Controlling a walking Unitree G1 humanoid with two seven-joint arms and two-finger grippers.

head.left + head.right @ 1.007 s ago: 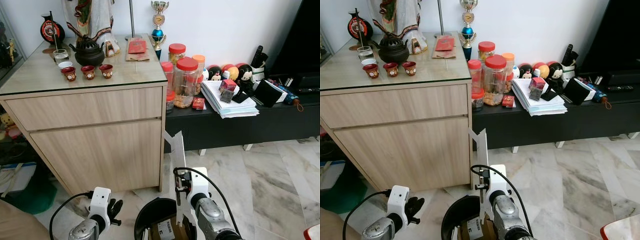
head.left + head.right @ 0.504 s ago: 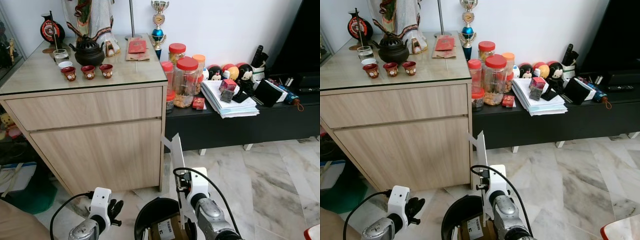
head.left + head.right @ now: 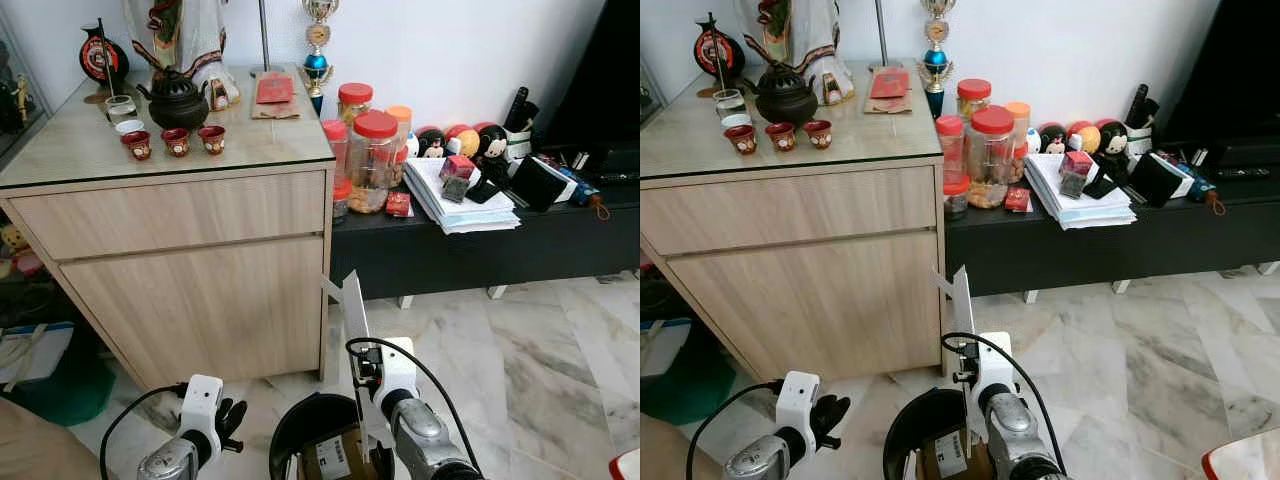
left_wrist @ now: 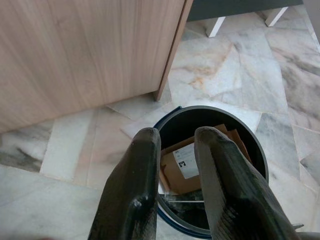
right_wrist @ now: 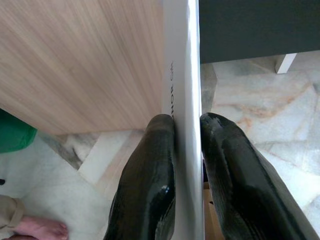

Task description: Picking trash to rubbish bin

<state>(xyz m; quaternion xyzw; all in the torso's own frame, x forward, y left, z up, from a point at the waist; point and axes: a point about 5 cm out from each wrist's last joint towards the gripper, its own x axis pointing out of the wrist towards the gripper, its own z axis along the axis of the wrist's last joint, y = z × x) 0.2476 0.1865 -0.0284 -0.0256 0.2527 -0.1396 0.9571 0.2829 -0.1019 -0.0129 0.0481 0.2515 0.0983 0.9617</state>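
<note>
A flat white carton [image 3: 354, 310] stands upright on edge, with my right gripper [image 5: 187, 130] shut on its lower part. It is held just above the black rubbish bin [image 3: 300, 425], close to the corner of the wooden cabinet [image 3: 200, 290]. Inside the bin lies brown cardboard with a white label [image 4: 187, 165]. My left gripper [image 3: 232, 415] hangs low to the left of the bin. In the left wrist view its fingers [image 4: 135, 190] stand open with nothing between them, pointing down at the bin's rim [image 4: 260, 155].
The cabinet top holds a teapot and small red cups [image 3: 175, 140]. To the right, a low black bench [image 3: 480, 250] carries jars, papers and toys. Marble floor [image 3: 560, 360] lies open on the right. A green heap [image 3: 60, 390] sits at the left.
The white carton has sunk a little toward the bin in my right gripper. The left arm has stayed put.
</note>
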